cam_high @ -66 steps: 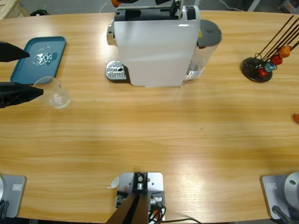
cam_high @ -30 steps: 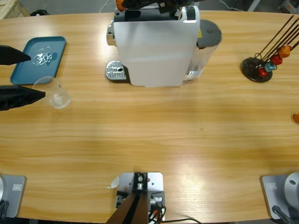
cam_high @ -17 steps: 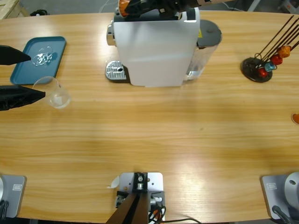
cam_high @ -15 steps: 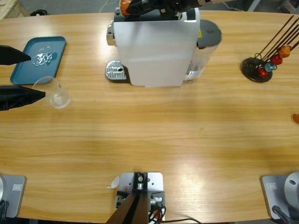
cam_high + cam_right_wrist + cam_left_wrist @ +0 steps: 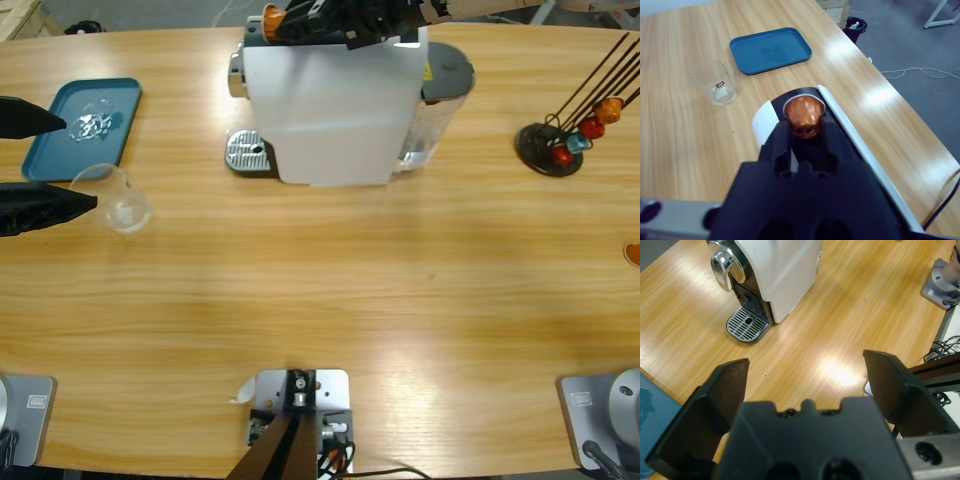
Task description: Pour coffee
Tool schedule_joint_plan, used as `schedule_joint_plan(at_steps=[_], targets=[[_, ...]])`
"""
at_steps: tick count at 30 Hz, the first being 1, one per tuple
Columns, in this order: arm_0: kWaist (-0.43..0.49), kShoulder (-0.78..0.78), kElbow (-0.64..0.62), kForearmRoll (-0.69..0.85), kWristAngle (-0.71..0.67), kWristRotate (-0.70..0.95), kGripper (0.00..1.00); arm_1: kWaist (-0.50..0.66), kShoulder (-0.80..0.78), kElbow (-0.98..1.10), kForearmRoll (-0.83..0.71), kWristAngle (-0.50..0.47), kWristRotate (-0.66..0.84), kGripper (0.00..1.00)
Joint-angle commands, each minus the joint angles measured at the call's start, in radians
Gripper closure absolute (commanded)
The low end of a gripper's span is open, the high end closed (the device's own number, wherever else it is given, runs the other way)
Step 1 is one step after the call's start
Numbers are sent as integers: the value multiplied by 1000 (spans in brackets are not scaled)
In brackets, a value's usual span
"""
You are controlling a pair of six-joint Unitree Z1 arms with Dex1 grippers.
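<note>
My right tool pinches an orange capsule over the machine at top centre for loading; left tool gapes empty.

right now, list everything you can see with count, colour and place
coffee machine: 1, white and black, back middle of the table
drip grate: 1, silver, at the machine's tray-side foot
glass: 1, clear, upright beside the tray
tray: 1, blue, near one end of the table
capsule: 1, orange, over the machine's top
capsule rack: 1, black, holding orange, red and blue capsules, at the other end of the table
table: 1, wooden
left hand: 1, black, open, beside the glass
right hand: 1, black, shut on the capsule above the machine
</note>
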Motion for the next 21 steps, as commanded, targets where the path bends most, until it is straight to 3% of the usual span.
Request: schedule_joint_plan(at_steps=[1, 8, 9, 11, 13, 15, 16, 18, 19, 21], targets=[[-3, 9, 43, -12, 13, 9, 0, -15, 37, 15, -12, -22, 10, 0], [-2, 6, 48, -17, 13, 9, 0, 13, -51, 17, -8, -47, 11, 3], [-3, 6, 48, -21, 13, 8, 0, 31, -68, 15, -3, -39, 15, 53], [-2, 5, 44, -26, 18, 9, 0, 77, -102, 16, 12, -9, 33, 208], [-2, 0, 40, -26, 35, 8, 0, 127, -140, 27, 37, -4, 64, 266], [-2, -1, 40, -25, 56, 8, 0, 188, -185, 51, 66, -18, 108, 423], [-2, 1, 42, -24, 61, 7, 0, 208, -205, 73, 71, -28, 134, 571], [-3, 10, 45, -17, 69, -4, 0, 232, -259, 141, 90, -116, 190, 898], [-2, 12, 46, -11, 72, -13, 0, 235, -293, 181, 105, -188, 220, 1000], [-2, 7, 44, 2, 83, -24, 0, 235, -380, 254, 149, -350, 311, 1000]])
